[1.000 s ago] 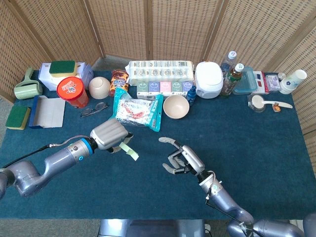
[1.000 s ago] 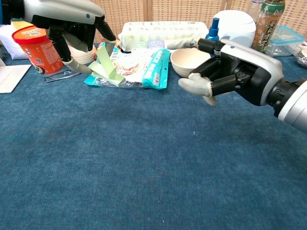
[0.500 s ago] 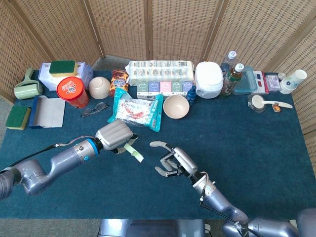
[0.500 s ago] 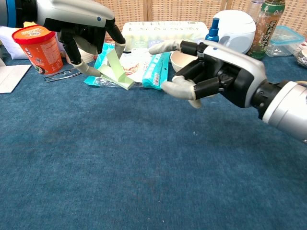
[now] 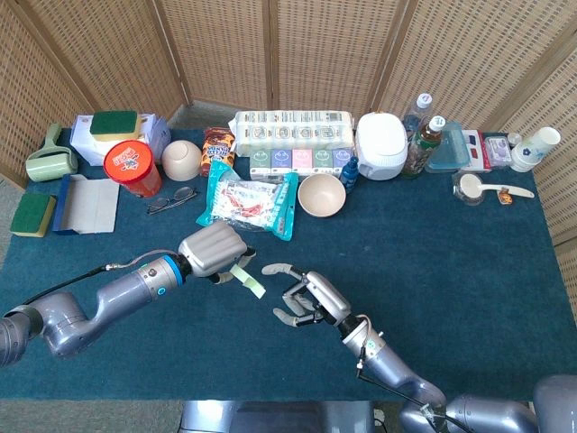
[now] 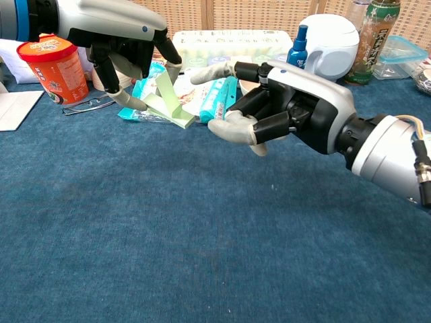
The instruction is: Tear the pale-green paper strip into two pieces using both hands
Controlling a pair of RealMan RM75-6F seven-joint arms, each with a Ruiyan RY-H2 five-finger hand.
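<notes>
My left hand (image 5: 213, 252) (image 6: 116, 35) holds the pale-green paper strip (image 5: 247, 277) (image 6: 170, 102) above the blue table. The strip hangs folded from its fingers, the free end pointing right. My right hand (image 5: 305, 300) (image 6: 283, 105) hovers just right of the strip with its fingers spread and nothing in them. Its thumb and one fingertip reach toward the strip's free end, with a small gap still showing in the head view.
Behind the hands lie a snack bag (image 5: 250, 204), a beige bowl (image 5: 321, 195), glasses (image 5: 170, 199) and a red cup (image 5: 132, 168). Further back stand a carton row (image 5: 293, 131), a white cooker (image 5: 381, 145) and bottles (image 5: 425, 140). Sponges and a lint roller sit at far left.
Both hands have drawn together: the left moved right with the strip, the right moved left toward the strip's free end, fingers still spread.
</notes>
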